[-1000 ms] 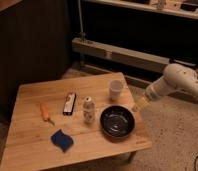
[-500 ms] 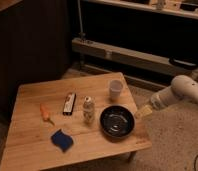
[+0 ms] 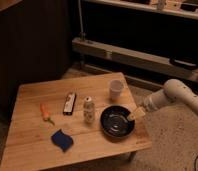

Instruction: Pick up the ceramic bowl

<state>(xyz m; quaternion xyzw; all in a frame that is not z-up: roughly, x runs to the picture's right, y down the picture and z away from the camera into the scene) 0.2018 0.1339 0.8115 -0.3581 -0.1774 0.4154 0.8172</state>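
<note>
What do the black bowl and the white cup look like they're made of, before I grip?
The black bowl looks like glazed ceramic: it is glossy and its inside mirrors light. The white cup is smooth and dull; it could be ceramic or plastic, and I cannot tell which. The gripper is at the bowl's rim, on the arm's side.

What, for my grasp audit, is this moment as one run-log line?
phase: pre-grasp | gripper: open, at ceramic bowl rim, right side in view | bowl: resting on table, not lifted
</note>
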